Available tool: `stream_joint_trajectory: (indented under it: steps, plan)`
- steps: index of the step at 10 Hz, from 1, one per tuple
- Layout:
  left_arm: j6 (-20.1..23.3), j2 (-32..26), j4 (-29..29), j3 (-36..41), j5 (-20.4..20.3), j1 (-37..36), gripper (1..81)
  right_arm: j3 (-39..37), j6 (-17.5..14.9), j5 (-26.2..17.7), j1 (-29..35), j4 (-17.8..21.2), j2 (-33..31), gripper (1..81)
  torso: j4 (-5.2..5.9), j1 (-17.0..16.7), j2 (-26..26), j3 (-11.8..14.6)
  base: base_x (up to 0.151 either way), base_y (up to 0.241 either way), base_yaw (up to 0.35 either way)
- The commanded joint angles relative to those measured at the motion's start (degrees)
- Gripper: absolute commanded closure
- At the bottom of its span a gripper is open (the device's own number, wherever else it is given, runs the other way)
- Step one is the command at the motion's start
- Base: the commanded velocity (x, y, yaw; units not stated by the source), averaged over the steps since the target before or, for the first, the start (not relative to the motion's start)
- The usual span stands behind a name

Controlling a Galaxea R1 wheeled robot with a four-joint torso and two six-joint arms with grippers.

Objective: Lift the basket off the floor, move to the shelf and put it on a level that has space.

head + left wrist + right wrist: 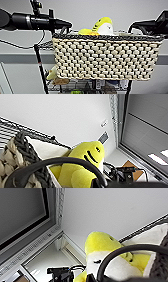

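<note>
Basket [105, 58] sits high and level in my head view, cream chequered weave with a dark rim, held up at both short ends. It hangs in front of the shelf [41, 72], whose black posts and wire tiers I see behind and below it; I can't tell if its base touches a tier. A yellow and white plush toy [102, 26] pokes up out of the basket. Left gripper [65, 25] meets the rim at one end, right gripper [132, 26] at the other. In both wrist views a dark loop handle [57, 162] arcs close across the toy. Fingers on either side: nearly shut on the basket. Pale wall [100, 10] behind.
</note>
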Motion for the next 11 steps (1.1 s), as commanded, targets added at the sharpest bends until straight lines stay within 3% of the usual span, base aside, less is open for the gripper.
stream_joint_trajectory:
  steps: [1, 5, 11]
  plan:
    - [0.8, 5.4, -0.7, -7.7, -1.2, -10.0, 81.1, -9.1, 0.1, 1.9, 8.4, 0.1, 7.8, 81.1, 0.00, 0.0, 0.0, 0.0, 0.000, 0.000, 0.000]
    - [0.9, 10.7, -1.4, -18.4, 4.7, -12.2, 81.1, -18.5, 0.0, -0.8, 10.2, 0.1, 14.9, 81.1, 0.00, 0.0, 0.0, 0.0, 0.000, 0.000, 0.000]
    - [2.0, 16.7, -0.1, -33.3, 11.8, -11.9, 81.1, -31.0, -0.6, -4.5, 10.3, -2.8, 22.0, 81.1, 0.00, 0.0, 0.0, 0.0, 0.000, 0.000, 0.000]
